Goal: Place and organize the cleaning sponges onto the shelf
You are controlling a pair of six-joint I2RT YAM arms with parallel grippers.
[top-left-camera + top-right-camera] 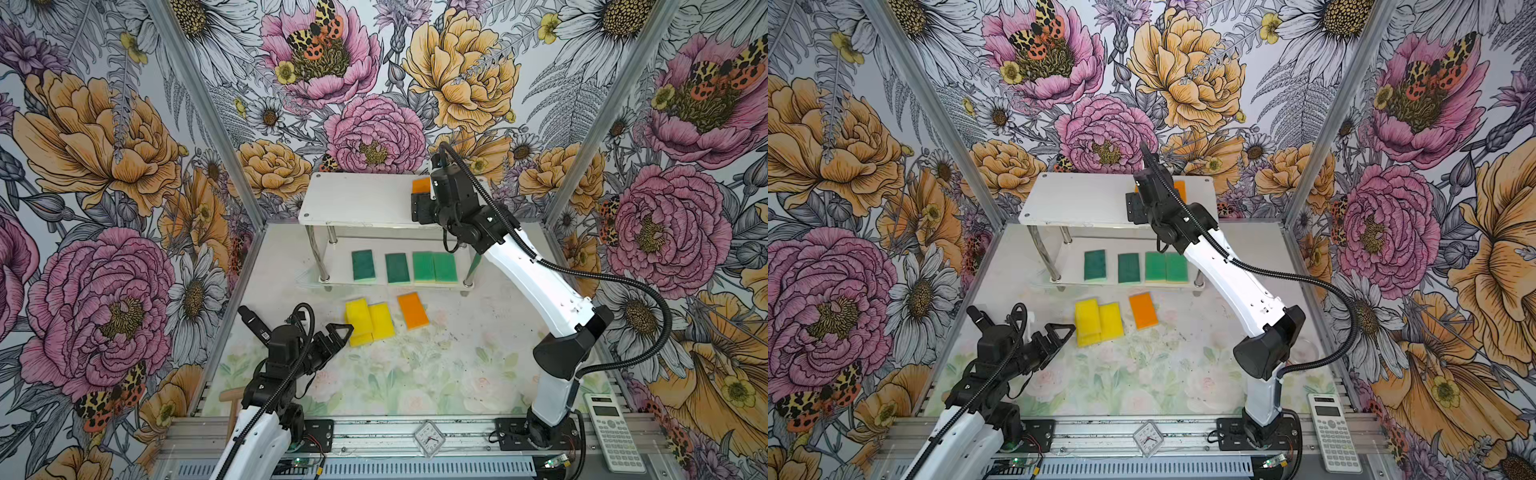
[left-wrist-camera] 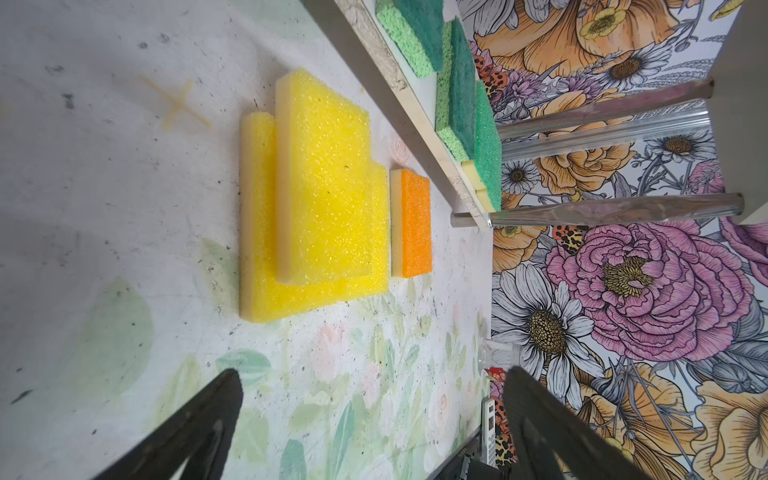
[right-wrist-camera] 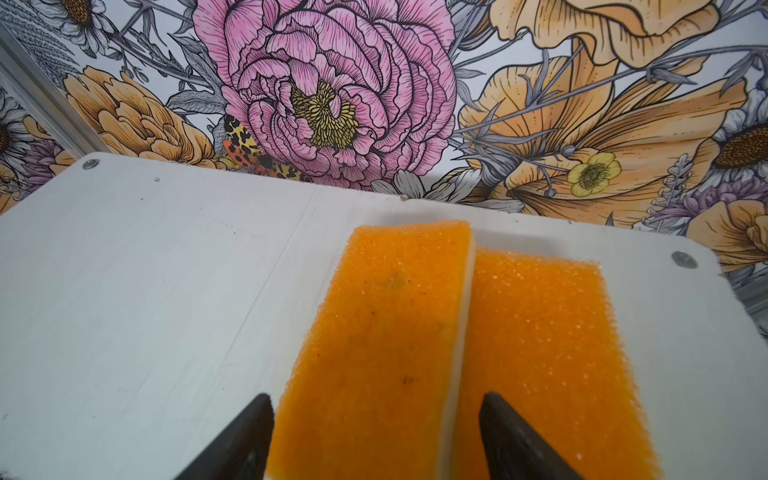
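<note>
Right gripper (image 3: 375, 398) is over the right end of the shelf's (image 1: 357, 199) top board. Its jaws stand either side of the straddled orange sponge (image 3: 374, 332), which is butted against a second orange sponge (image 3: 540, 345). My read is colour grouping, with the oranges side by side up top. The straddled one rides slightly higher, its pale edge showing against its neighbour. The jaws are still clear of it, not pinching it yet.

The lower board holds four green sponges (image 1: 397, 268) in a row, and the two on the right touch.

Left gripper (image 1: 340, 332) is wide open and empty, low over the table (image 1: 436, 374). It points at the yellow sponges (image 1: 370, 320), three in a loose overlapped stack with the top one offset. Likely lined up for the next pick.

The loose orange sponge (image 1: 412, 310) lies near the yellows, in front of the shelf. That leaves four not yet shelved.
</note>
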